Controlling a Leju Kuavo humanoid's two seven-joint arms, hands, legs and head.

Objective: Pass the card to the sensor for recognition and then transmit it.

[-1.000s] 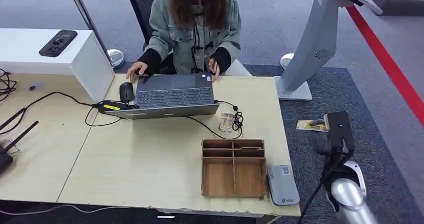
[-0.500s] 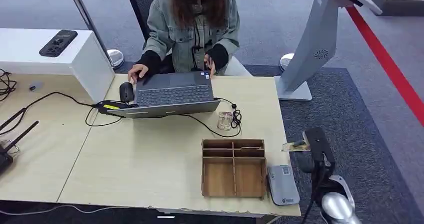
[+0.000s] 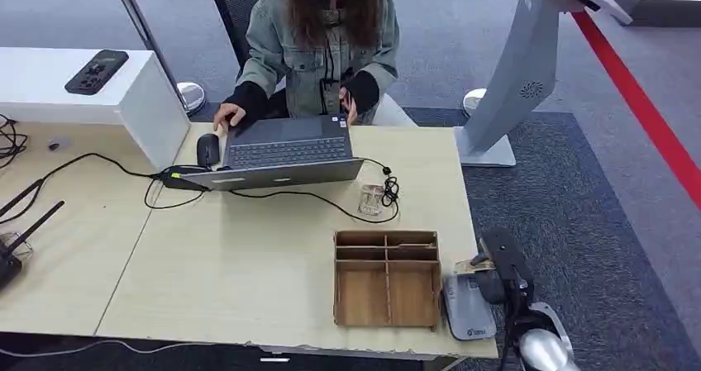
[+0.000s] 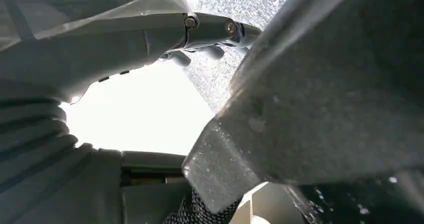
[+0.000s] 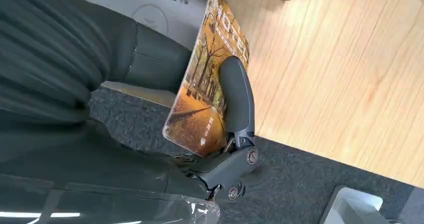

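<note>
My right hand (image 3: 498, 265) pinches a card (image 3: 474, 265) with an autumn tree picture, held just above the far end of the grey sensor (image 3: 468, 309) that lies flat at the table's front right corner. In the right wrist view a dark finger (image 5: 238, 95) presses on the card (image 5: 207, 89), with the thumb behind it, and the sensor's (image 5: 150, 7) grey face lies under the card's far end. In the left wrist view my left hand (image 4: 100, 49) hangs with its fingers (image 4: 215, 29) stretched out and nothing in it.
A wooden divided box (image 3: 386, 278) stands just left of the sensor. A person (image 3: 318, 40) sits at the far side using a laptop (image 3: 285, 152), with cables and a small glass (image 3: 372, 199) nearby. A grey kiosk stand (image 3: 517, 65) rises at the right on the carpet.
My right hand has carried the card in from over the carpet, leftward and nearer, to just above the sensor. The person has shifted the laptop slightly.
</note>
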